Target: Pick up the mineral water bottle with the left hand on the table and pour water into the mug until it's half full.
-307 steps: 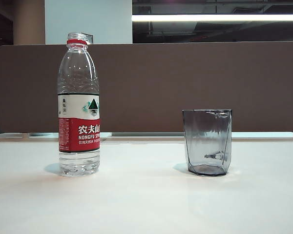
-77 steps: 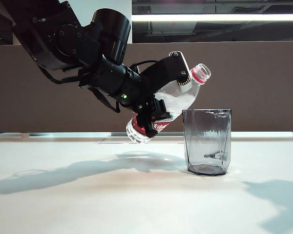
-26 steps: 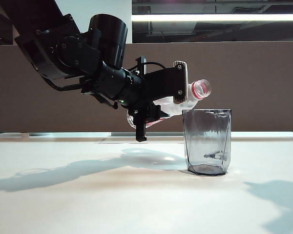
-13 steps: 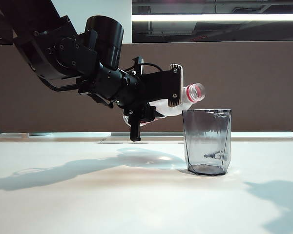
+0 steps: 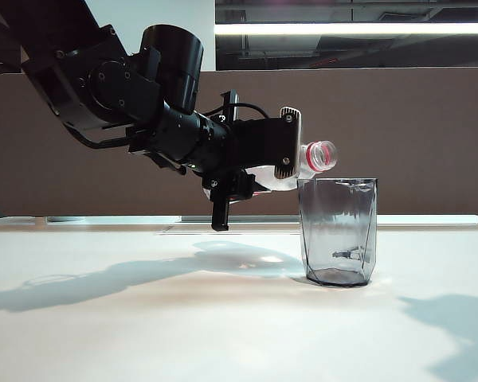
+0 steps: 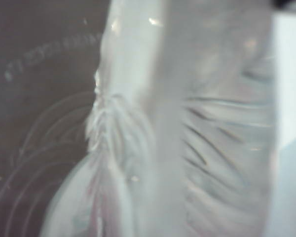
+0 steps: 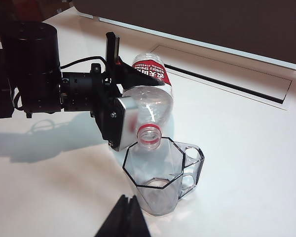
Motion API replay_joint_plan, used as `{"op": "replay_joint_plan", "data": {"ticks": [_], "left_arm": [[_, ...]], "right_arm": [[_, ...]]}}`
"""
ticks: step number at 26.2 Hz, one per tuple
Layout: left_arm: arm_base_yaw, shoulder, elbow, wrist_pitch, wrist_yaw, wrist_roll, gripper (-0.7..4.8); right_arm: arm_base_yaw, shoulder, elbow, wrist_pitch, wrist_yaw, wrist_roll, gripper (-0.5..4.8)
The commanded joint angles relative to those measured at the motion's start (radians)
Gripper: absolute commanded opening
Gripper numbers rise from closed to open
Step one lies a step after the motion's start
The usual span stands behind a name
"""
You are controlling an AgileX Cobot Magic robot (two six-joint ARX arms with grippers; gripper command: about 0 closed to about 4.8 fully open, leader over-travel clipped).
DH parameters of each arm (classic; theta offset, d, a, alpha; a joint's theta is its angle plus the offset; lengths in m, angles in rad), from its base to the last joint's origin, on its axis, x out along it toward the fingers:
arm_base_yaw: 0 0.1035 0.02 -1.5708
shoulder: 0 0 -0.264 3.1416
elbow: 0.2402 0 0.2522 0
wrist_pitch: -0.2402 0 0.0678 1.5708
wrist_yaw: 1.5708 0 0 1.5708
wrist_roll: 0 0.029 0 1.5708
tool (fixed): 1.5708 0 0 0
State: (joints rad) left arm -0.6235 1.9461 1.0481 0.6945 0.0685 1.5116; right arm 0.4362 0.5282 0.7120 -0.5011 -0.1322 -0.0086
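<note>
My left gripper point(image 5: 276, 161) is shut on the mineral water bottle point(image 5: 303, 163) and holds it almost level above the table point(image 5: 143, 318). The bottle's open mouth with its red ring point(image 5: 324, 155) hangs just over the near rim of the mug point(image 5: 338, 231). No stream of water shows. From the right wrist view, the bottle point(image 7: 150, 94) points its mouth into the mug point(image 7: 160, 182), with a grey finger pad point(image 7: 121, 121) on its side. In the left wrist view the blurred clear bottle point(image 6: 177, 123) fills the picture. My right gripper point(image 7: 127, 201) hovers near the mug, shut and empty.
A brown partition point(image 5: 398, 135) runs along the table's back edge. A long recessed slot point(image 7: 227, 74) lies in the tabletop behind the mug. The left arm's bulky joint point(image 5: 171, 64) stands high at the left, casting a shadow point(image 5: 103, 278) across the table.
The left wrist has turned a long way and the bottle has tipped further, its mouth sinking closer to the mug's rim. The mug has stayed still, but the right gripper has risen and moved sideways.
</note>
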Motion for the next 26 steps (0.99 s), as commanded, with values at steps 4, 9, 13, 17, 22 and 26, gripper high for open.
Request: {"op": "replay_joint_plan", "data": {"ticks": [4,9,13,17,22,26], "left_arm": [[-0.001,-0.011,0.011,0.069,0.004,0.027,1.34],[-0.001,-0.011,0.011,0.072,0.004,0.028,1.34],[-0.001,-0.011,0.011,0.071,0.004,0.035,1.34],[-0.001,-0.011,0.011,0.07,0.004,0.049,1.34],[-0.001,-0.011,0.011,0.07,0.004,0.052,1.34],[-0.001,-0.011,0.011,0.07,0.004,0.065,1.34]], "right_arm": [[-0.001,-0.003,0.007,0.01,-0.002,-0.003,-0.08],[-0.001,-0.003,0.007,0.009,-0.002,-0.003,-0.08],[-0.001,-0.003,0.007,0.009,-0.003,-0.003,-0.08],[-0.001,-0.003,0.007,0.009,-0.005,-0.003,-0.08],[-0.001,-0.003,0.007,0.006,-0.005,-0.003,-0.08],[-0.001,-0.003,0.007,0.003,-0.005,-0.003,-0.08]]}}
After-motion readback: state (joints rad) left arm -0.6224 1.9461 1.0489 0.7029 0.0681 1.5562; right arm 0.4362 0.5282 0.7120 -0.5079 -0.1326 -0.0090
